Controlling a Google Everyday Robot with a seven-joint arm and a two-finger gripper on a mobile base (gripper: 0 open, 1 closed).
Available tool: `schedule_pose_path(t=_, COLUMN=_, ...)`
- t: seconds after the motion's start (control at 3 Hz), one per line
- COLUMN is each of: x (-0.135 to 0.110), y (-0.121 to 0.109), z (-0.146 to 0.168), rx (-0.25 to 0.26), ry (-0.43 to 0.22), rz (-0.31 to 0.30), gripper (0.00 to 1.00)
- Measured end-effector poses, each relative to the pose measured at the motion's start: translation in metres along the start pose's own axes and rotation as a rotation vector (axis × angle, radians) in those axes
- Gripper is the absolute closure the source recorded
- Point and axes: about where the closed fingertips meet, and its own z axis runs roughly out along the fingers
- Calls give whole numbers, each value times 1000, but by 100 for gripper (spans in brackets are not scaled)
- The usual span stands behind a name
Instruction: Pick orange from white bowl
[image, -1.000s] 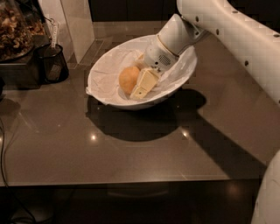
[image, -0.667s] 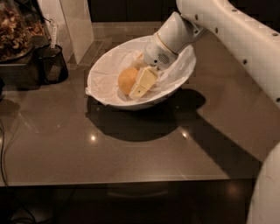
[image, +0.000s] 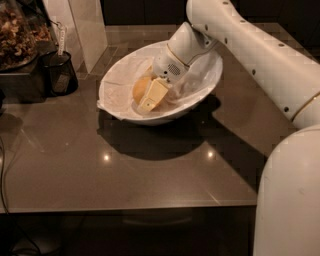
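Observation:
The white bowl (image: 205, 87) with its wrinkly cloth lining stands on the dark table. The yellow-orange orange (image: 140, 89) lies in the bowl's left half. My gripper (image: 146, 96) reaches down into the bowl from the upper right. It is still open around the orange. One pale finger (image: 155, 94) lies across the orange's front right side. The other finger is hidden behind the fruit. The orange still rests low in the bowl.
A black mesh cup (image: 59, 74) stands left of the bowl beside a dark tray of brownish clutter (image: 17, 42). A white panel (image: 82, 27) rises behind them. My white arm (image: 265, 65) crosses the right side. The table's front edge (image: 125, 206) runs below.
The gripper has shifted slightly left in the bowl and its front finger now covers more of the orange. The bowl has not moved.

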Motion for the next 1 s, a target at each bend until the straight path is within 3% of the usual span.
schedule_pose_path(t=1.0, x=-2, y=0, z=-4, rx=5, ry=-3, rz=5, gripper=90)
